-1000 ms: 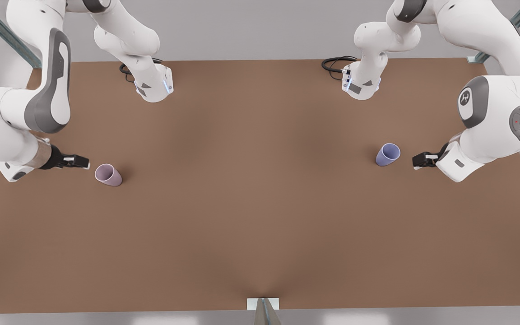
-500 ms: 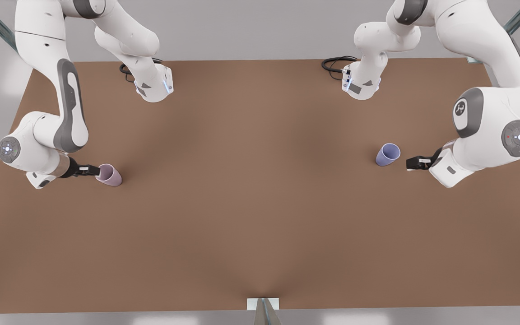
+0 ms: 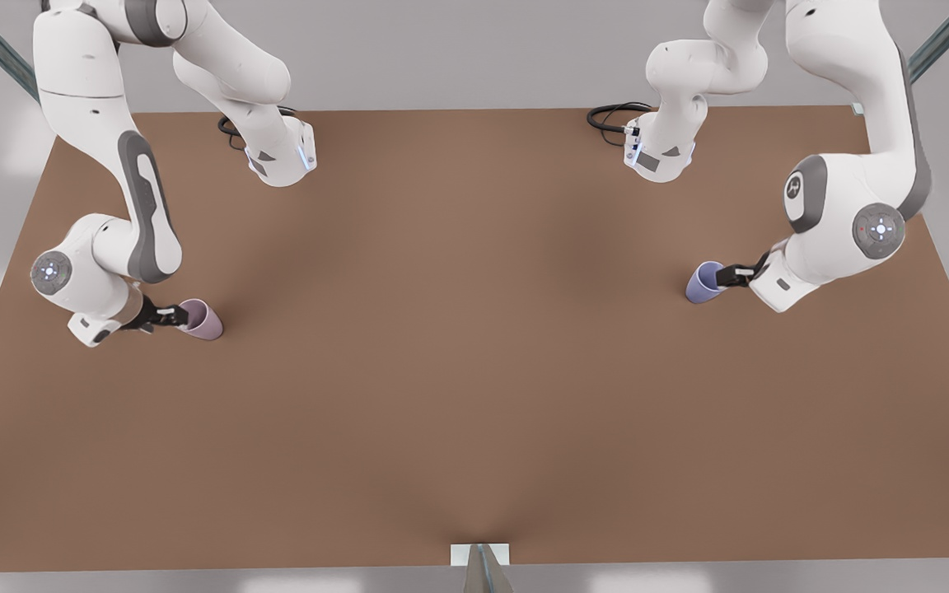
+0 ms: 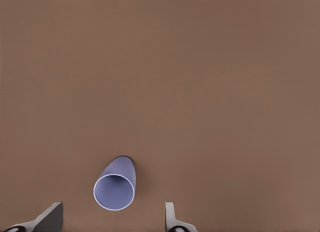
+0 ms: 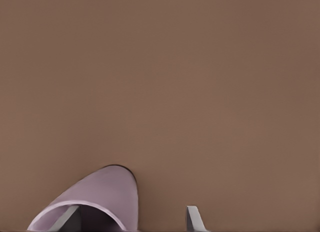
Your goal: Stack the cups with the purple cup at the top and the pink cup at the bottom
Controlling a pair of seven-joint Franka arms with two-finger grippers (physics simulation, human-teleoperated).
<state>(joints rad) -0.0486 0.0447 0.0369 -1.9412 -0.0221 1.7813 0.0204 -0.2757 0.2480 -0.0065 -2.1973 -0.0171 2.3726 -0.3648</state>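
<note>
Bare table (image 3: 474, 371) between pink cup (image 3: 201, 319) and purple cup (image 3: 703, 282).

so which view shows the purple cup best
The left wrist view: the purple cup shows whole, its mouth facing the camera, between the open left pincer's fingers. The front view shows it small, the pincer over its rim.

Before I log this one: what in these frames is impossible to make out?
- Right wrist view: the pink cup is cut off by the frame edge. The open right gripper straddles the cup's wall, but contact cannot be judged.
- Front view: the left gripper is at the purple cup, too small to tell if it touches.
- Left wrist view: its fingers are cut off by the edge.
</note>
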